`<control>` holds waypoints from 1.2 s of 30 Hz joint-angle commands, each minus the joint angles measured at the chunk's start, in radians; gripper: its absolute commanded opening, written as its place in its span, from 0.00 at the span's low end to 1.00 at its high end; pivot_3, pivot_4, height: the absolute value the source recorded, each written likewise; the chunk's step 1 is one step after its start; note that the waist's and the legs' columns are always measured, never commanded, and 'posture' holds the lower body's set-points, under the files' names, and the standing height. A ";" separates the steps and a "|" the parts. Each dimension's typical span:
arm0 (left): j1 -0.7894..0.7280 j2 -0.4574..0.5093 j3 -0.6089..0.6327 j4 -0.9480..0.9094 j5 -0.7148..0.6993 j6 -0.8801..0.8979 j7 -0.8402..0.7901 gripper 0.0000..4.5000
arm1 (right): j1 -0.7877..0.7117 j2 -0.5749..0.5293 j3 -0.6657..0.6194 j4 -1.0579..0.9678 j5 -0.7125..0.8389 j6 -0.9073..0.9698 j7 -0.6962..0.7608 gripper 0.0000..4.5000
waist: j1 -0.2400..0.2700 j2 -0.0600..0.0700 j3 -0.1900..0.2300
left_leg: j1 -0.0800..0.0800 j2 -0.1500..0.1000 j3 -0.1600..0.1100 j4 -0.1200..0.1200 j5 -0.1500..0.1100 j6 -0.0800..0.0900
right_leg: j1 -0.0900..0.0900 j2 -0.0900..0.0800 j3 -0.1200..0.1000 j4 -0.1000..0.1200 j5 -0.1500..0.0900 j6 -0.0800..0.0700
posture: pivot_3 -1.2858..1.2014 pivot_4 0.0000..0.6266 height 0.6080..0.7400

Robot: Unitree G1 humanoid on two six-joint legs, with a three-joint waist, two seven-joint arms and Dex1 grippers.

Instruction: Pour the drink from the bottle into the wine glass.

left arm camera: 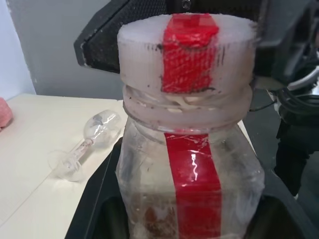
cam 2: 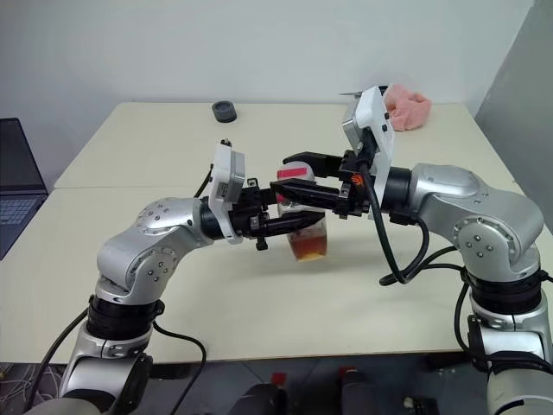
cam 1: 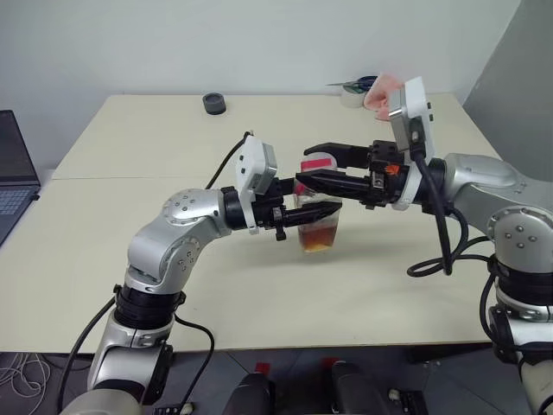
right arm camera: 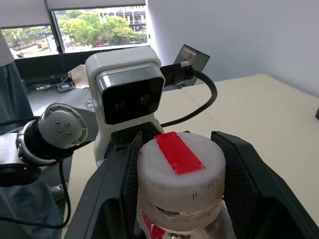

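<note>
1. The bottle (cam 1: 318,226) is upright, held up above the table (cam 1: 130,147) right in front of the robot. Its long axis is vertical, with the drink (cam 1: 320,239) sitting in the lower part.
2. The left gripper (cam 1: 324,210) comes in level from the robot's left and is pinching the bottle body, one finger on each side.
3. The right gripper (cam 1: 311,166) comes in level from the other side, higher up. Its two fingers are either side of the cap (right arm camera: 174,169) and look pressed onto it, so I'd call it gripping the cap.
4. That's the relation that counts: cap directly above the body, one claw on each. My guess is the cap gets twisted off next, turning around that vertical axis.
5. The wine glass (left arm camera: 92,142) is on the table well apart from the bottle, off toward the robot's right. In the left wrist view it looks tipped over, though I can't be sure.
6. Other stuff: pink cloth (cam 2: 406,105) and a small dark round thing (cam 1: 214,104) at the far edge, a laptop (cam 1: 13,173) off to the left. Nothing is in the way.
</note>
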 commanded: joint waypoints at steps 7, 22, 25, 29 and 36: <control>0.010 0.028 0.008 -0.064 -0.043 0.009 -0.039 0.43 | -0.101 -0.058 -0.055 0.066 -0.081 -0.082 0.125 0.44 | -0.001 0.000 0.000 | 0.000 0.000 0.000 0.000 0.000 0.000 | 0.000 0.000 0.000 0.000 0.000 0.000 | 0.52 0.24 1.00; 0.013 0.029 0.020 -0.064 -0.044 0.013 -0.020 0.43 | -0.072 -0.016 -0.147 0.040 -0.006 -0.009 -0.050 0.44 | 0.001 0.000 0.000 | -0.001 -0.001 0.001 0.000 0.000 0.000 | 0.000 -0.001 0.000 -0.001 0.000 0.000 | 0.52 0.24 1.00; 0.020 0.035 0.027 -0.066 -0.043 0.013 -0.014 0.43 | 0.013 -0.031 -0.197 0.010 -0.033 -0.014 -0.104 0.44 | 0.002 0.000 0.000 | -0.001 0.000 0.000 0.000 0.000 0.000 | 0.000 -0.001 0.000 0.000 0.000 0.000 | 0.52 0.24 1.00; 0.046 0.046 0.035 -0.083 -0.045 0.017 0.000 0.43 | 0.242 -0.036 -0.285 -0.088 -0.095 -0.038 -0.216 0.44 | 0.005 0.000 0.000 | -0.002 -0.001 -0.001 0.000 0.000 0.000 | 0.000 -0.002 0.001 -0.001 0.000 0.000 | 0.52 0.24 1.00; 0.045 0.008 0.027 -0.080 -0.034 0.006 0.056 0.43 | 0.680 0.017 -0.140 -0.015 -0.646 -0.403 -0.450 0.44 | 0.011 -0.001 0.000 | 0.000 -0.001 0.003 0.001 0.000 0.000 | 0.000 -0.002 0.002 0.001 0.000 0.000 | 0.52 0.24 1.00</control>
